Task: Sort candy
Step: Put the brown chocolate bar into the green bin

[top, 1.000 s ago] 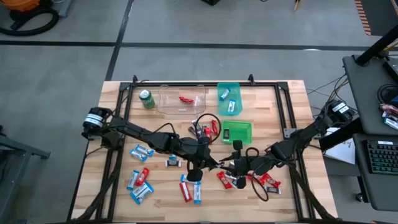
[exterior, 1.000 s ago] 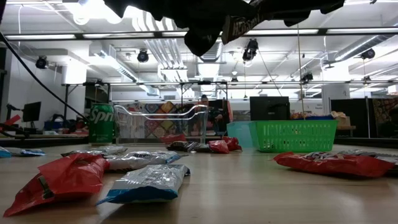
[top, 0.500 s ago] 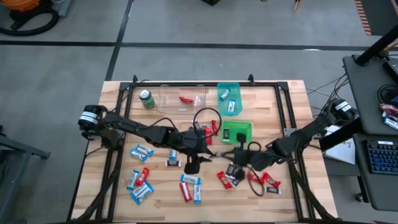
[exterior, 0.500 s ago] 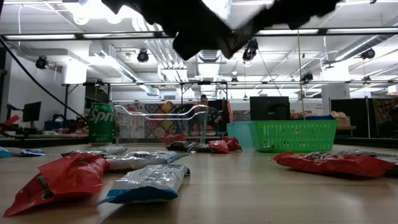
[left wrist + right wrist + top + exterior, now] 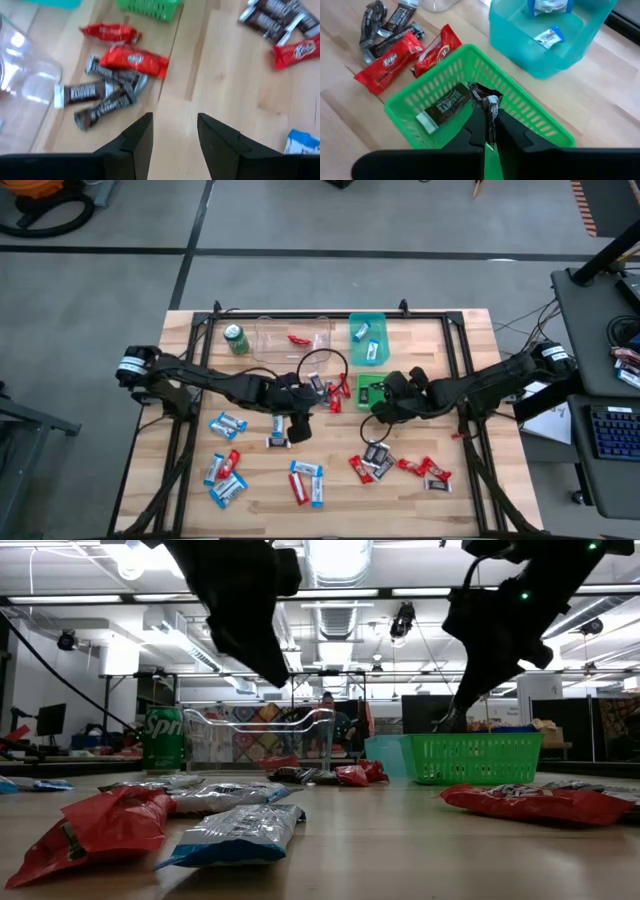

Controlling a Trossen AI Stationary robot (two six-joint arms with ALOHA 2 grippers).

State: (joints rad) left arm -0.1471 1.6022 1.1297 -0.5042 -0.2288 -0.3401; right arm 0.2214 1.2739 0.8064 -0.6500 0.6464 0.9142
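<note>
My right gripper (image 5: 489, 131) hangs over the green basket (image 5: 530, 117), shut on a dark brown candy bar (image 5: 487, 102). Another dark bar (image 5: 445, 107) lies in the basket. In the high view this gripper (image 5: 383, 408) is at the table's middle right. My left gripper (image 5: 175, 135) is open above bare wood with nothing between its fingers. It hangs near a small pile of dark bars (image 5: 100, 95) and red bars (image 5: 132, 60). In the high view it (image 5: 298, 427) is left of centre. More red, blue-and-white and dark candy (image 5: 375, 460) lies loose along the near half. My right gripper pinches the dark bar by one crumpled end of its wrapper (image 5: 490, 114) between its two fingers. The fingers slant down at it from the table's right. The bar sticks out past the fingertips, lifted clear above the basket's inside.
At the far side, a clear tray (image 5: 292, 340) holds a red bar and a teal bin (image 5: 367, 338) holds blue-and-white bars. A green can (image 5: 236, 339) stands at the far left. Black rails (image 5: 200, 350) and cables (image 5: 325, 365) cross the table.
The two grippers, close together near the table's middle a second ago, have drawn apart. My right gripper has carried the dark bar toward the far edge, over the green basket, and has tipped downward. My left gripper has gone toward the table's left and far side without it.
</note>
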